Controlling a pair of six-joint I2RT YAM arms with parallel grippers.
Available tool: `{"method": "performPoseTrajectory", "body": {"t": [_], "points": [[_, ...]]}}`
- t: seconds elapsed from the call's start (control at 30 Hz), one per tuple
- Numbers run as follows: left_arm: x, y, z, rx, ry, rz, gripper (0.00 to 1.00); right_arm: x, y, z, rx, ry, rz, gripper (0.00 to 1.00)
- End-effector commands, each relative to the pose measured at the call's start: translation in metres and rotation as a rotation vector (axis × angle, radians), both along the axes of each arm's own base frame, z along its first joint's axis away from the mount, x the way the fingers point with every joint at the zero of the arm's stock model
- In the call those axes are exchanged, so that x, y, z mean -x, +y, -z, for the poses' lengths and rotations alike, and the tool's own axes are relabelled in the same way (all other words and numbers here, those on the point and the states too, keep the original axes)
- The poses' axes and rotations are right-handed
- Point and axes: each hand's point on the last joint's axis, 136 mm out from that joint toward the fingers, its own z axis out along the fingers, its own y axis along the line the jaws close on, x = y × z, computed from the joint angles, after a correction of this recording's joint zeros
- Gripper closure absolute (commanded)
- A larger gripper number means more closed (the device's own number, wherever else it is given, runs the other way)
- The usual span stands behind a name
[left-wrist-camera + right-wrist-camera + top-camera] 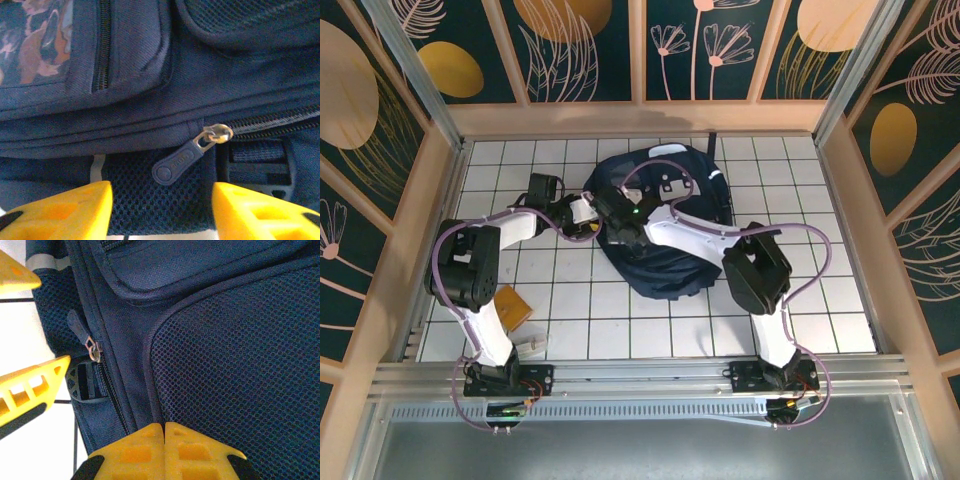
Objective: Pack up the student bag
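Note:
The student bag (670, 255), a large dark navy backpack, lies in the middle of the tiled table. My left gripper (162, 200) is open at the bag's left side (588, 212). Its yellow fingers (75, 207) straddle a mesh patch, just short of the navy zipper pull (179, 162) that hangs from a metal slider (217, 133). My right gripper (164, 432) reaches across the bag (613, 207) and is shut, its fingertips pinching the seam where the mesh panel (235, 355) meets the zipper band. The same pull (76, 322) and the left fingers (31, 385) also appear in the right wrist view.
A flat tan object (513, 305) and a small pale item (533, 345) lie on the tiles near the left arm's base. A black strap buckle (260, 165) sits right of the zipper pull. Wooden frame walls (850, 190) enclose the table.

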Motion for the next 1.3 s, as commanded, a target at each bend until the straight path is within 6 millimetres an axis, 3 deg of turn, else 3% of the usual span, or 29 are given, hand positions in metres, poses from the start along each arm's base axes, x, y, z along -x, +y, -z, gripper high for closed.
{"method": "performPoseTrajectory", "body": {"t": [0.0,0.13,0.2,0.3,0.37,0.4,0.53,0.6,0.73,0.77,0.9,0.97,1.03,1.17,1.27], "points": [[0.011,-0.012,-0.01,0.07,-0.002,0.109,0.52,-0.015,-0.02,-0.027,-0.044,-0.06,-0.03,1.0],[0.019,-0.021,-0.018,0.125,0.01,0.16,0.6,-0.029,-0.041,-0.043,-0.06,-0.085,-0.156,1.0],[0.024,-0.023,-0.022,0.122,0.004,0.168,0.59,-0.035,-0.059,-0.053,-0.026,-0.129,-0.224,1.0],[0.031,-0.027,-0.043,0.143,-0.047,0.185,0.49,-0.045,-0.1,-0.066,0.077,-0.21,-0.229,1.0],[0.038,-0.03,-0.048,0.087,-0.11,0.232,0.41,-0.053,-0.128,-0.071,0.1,-0.237,-0.184,1.0],[0.036,-0.034,-0.06,0.052,-0.17,0.237,0.39,-0.056,-0.138,-0.077,0.076,-0.247,-0.181,1.0],[0.022,-0.052,-0.087,0.002,-0.286,0.245,0.39,-0.047,-0.133,-0.104,-0.075,-0.331,-0.408,1.0],[0.018,-0.065,-0.101,0.013,-0.33,0.273,0.39,-0.022,-0.115,-0.122,-0.149,-0.423,-0.662,1.0],[0.018,-0.086,-0.111,-0.003,-0.407,0.347,0.39,-0.005,-0.114,-0.142,-0.087,-0.581,-0.848,1.0],[0.018,-0.093,-0.095,-0.022,-0.388,0.378,0.38,-0.007,-0.119,-0.141,-0.056,-0.584,-0.847,1.0],[0.02,-0.118,-0.077,-0.084,-0.41,0.467,0.38,-0.027,-0.145,-0.142,0.048,-0.546,-0.713,0.97],[0.011,-0.128,-0.073,-0.101,-0.447,0.476,0.39,-0.039,-0.161,-0.151,0.064,-0.559,-0.56,0.75],[0.001,-0.136,-0.064,-0.125,-0.468,0.482,0.39,-0.048,-0.183,-0.161,0.057,-0.572,-0.383,0.71],[-0.027,-0.132,-0.03,-0.286,-0.459,0.458,0.43,-0.04,-0.221,-0.186,-0.054,-0.609,-0.173,0.67],[-0.042,-0.128,-0.014,-0.354,-0.459,0.435,0.44,-0.024,-0.236,-0.204,-0.148,-0.651,-0.135,0.66]]}}
